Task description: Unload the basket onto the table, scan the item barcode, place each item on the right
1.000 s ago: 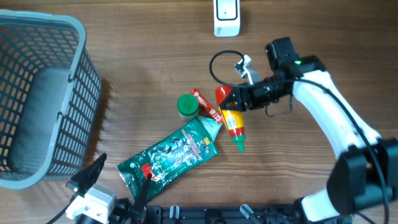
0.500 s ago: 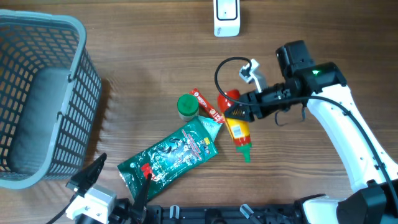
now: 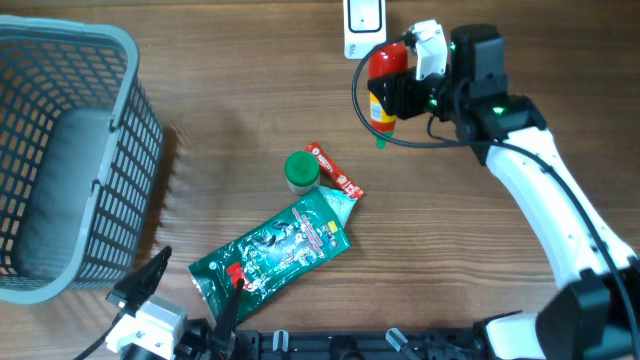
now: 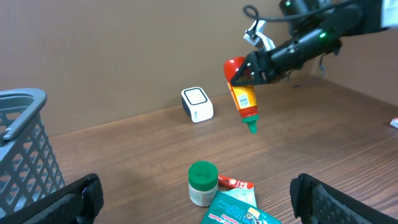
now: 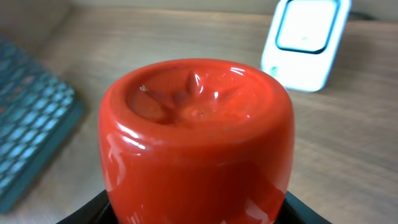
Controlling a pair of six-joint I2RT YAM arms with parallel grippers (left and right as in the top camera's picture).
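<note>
Overhead view: the white box-shaped barcode scanner [image 3: 364, 26] sits at the far edge of the brown wooden table [image 3: 230, 90]. Just beside the scanner, on its right and slightly nearer, the right gripper [image 3: 395, 95] clamps a red squeeze bottle with a yellow label and green nozzle [image 3: 381, 66]. Well away from the scanner, towards the near edge, lie a green-lidded round jar [image 3: 301, 170], a thin red packet [image 3: 336, 173] touching it, and a green foil pouch [image 3: 275, 250]. The grey plastic lattice basket [image 3: 60, 150] stands far left of the scanner. The left gripper [image 3: 190, 290] hangs at the near edge, jaws spread wide and holding nothing.

Left wrist view: the bottle hangs in the air to the right of the scanner and above its level, tilted, nozzle pointing down. The jar stands upright well in front of the scanner, with the packet beside it. The left gripper's black fingers [image 4: 336, 199] frame the bottom corners, far apart.

Right wrist view: the bottle's glossy red base fills the frame, with dark fingers against both its sides; the scanner lies beyond it, upper right.
</note>
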